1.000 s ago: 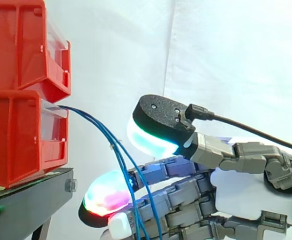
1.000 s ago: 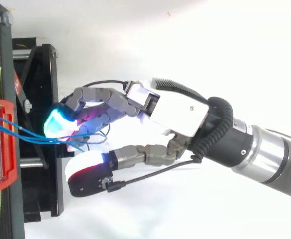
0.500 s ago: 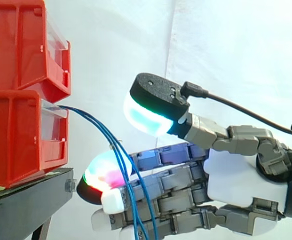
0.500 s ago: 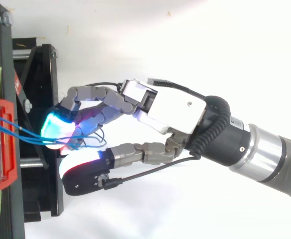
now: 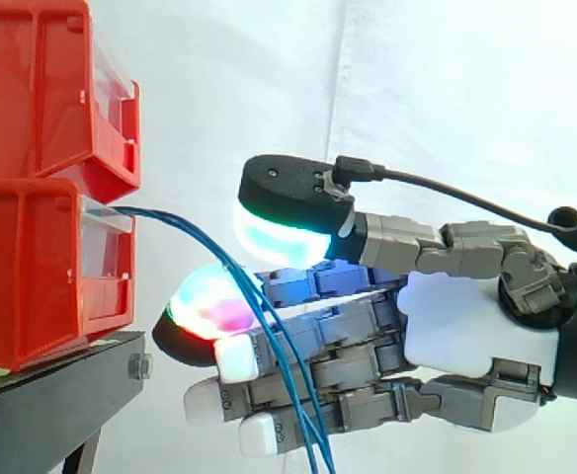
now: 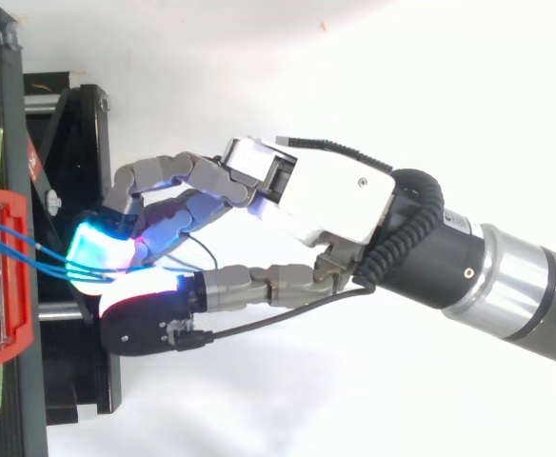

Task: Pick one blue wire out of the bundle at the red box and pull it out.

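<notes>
Entry, step in hand: closing in on the bundle, grasp not yet made. Landmark: the red box (image 5: 32,267), lower of two on the black stand (image 5: 61,395), with an upper red bin (image 5: 41,89) stacked on it and the white curtain (image 5: 447,89) behind. Task's thing: the blue wires (image 5: 175,220), several thin strands together, leaving the clear front of the red box near its top edge, arching away from it and falling below the level of its base; seen from above they (image 6: 40,251) run from the box front straight into my reach. My hand (image 5: 466,326), level with the lower half of the red box and near its front, apart from it, palm side-on. My fingers are bent at their joints, pointing at the box; the thumb (image 5: 284,188) is held above them, its pad facing down. The wires pass through the gap between thumb and uppermost fingertip (image 5: 209,306), then drape across the front of the lower fingers. I see open space between the two pads, so I judge nothing pinched: the hand is open around the bundle, not holding it. Whether any strand touches a pad I cannot tell. Next move, as I judge it: separate one strand from its neighbours, bring thumb and fingertip together on that strand alone, then draw away from the red box. Risk noted: strands run close together, so a pinch may catch more than one
</notes>
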